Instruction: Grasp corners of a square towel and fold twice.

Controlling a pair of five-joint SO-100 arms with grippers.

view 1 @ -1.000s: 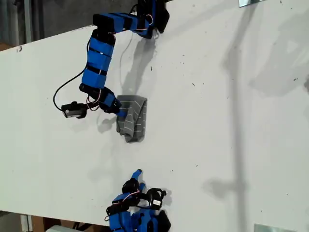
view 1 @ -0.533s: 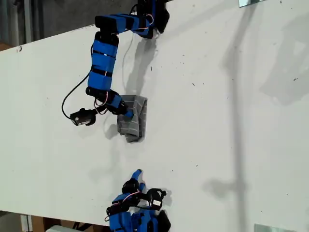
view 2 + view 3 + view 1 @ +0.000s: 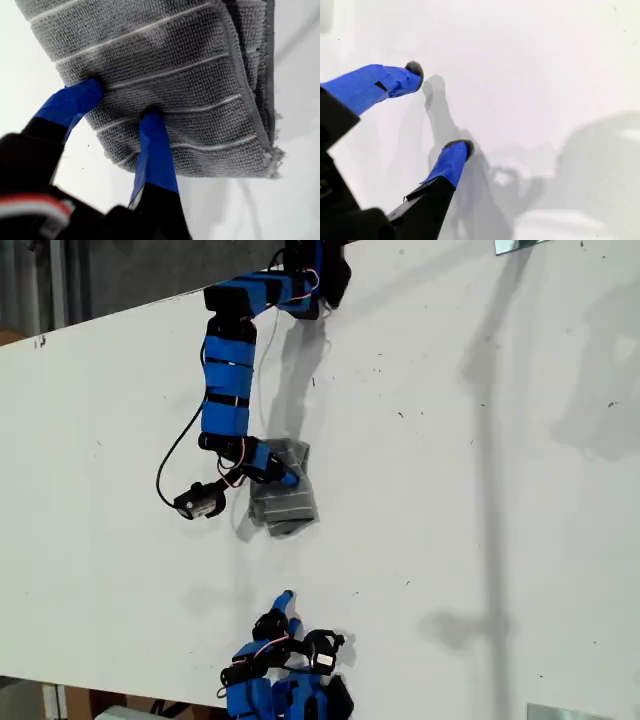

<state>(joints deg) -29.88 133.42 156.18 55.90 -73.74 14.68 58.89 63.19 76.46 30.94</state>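
- Exterior view: the white worktop [image 3: 480, 490] lies bare across most of its span, with wide room toward the exterior view's right. Its far edge runs along the exterior view's upper left. The towel [image 3: 285, 502] sits as a small folded grey bundle a little to the exterior view's left of centre. My first gripper [image 3: 285, 477] reaches down from the arm based at the top edge and meets the bundle at its upper part. My second gripper [image 3: 285, 598] rests near the bottom edge, well apart from the towel, with open worktop between them.
- First wrist view: the towel [image 3: 165, 75] covers the upper middle of the picture, grey with pale stripes, folded in layers with stacked hems along one side. My first gripper [image 3: 122, 107] has its jaws apart, both blue tips pressed into the top of the cloth; whether any fabric is pinched between them, I cannot tell.
- Second wrist view: my second gripper [image 3: 437, 107] has its jaws spread wide over bare white worktop [image 3: 545, 75], nothing between them.
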